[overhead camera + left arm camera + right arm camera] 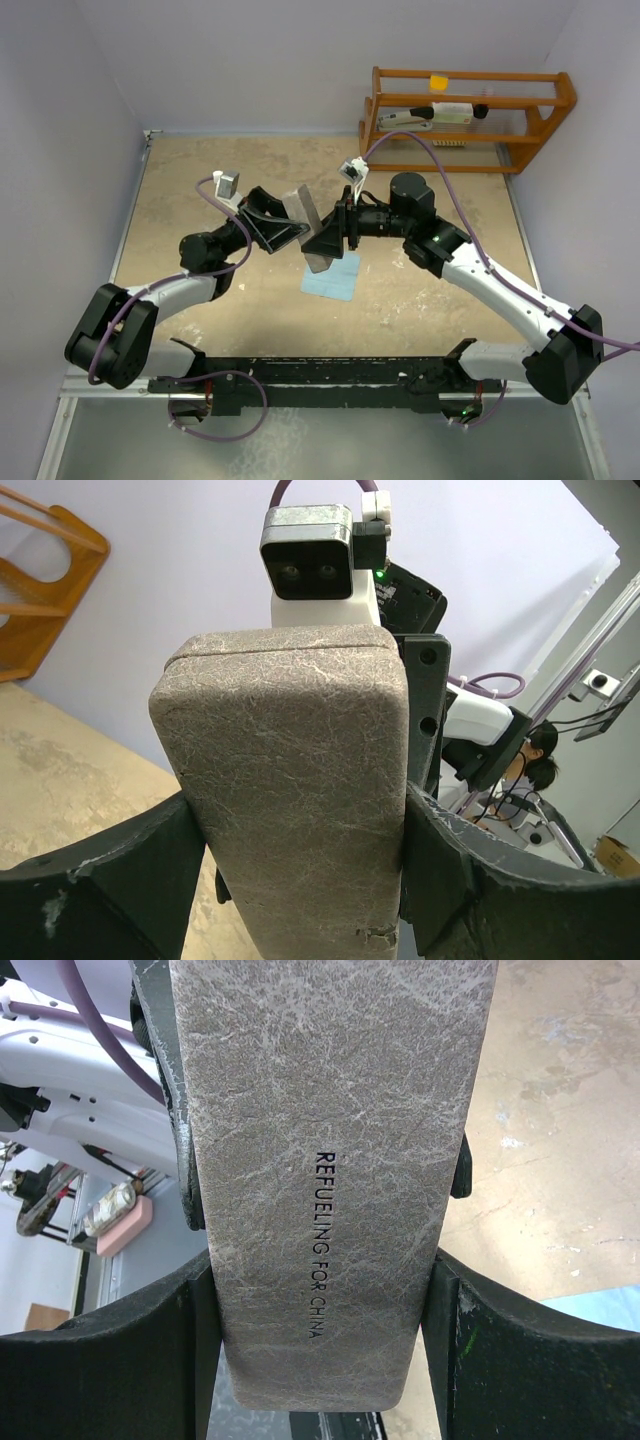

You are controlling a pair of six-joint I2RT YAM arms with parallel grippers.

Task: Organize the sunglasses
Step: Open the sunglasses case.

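Note:
A closed grey case hangs tilted above the middle of the table, held from both sides. My left gripper comes in from the left. In its wrist view both fingers press the case on its long sides, so that gripper is shut on it. My right gripper comes in from the right and is likewise shut on the case, whose face reads "REFUELING FOR CHINA", with a finger against each side. The sunglasses are out of view.
A light blue cloth lies flat on the table just below the case; its corner shows in the right wrist view. A wooden rack with small items stands at the back right. Walls border the table at left and back.

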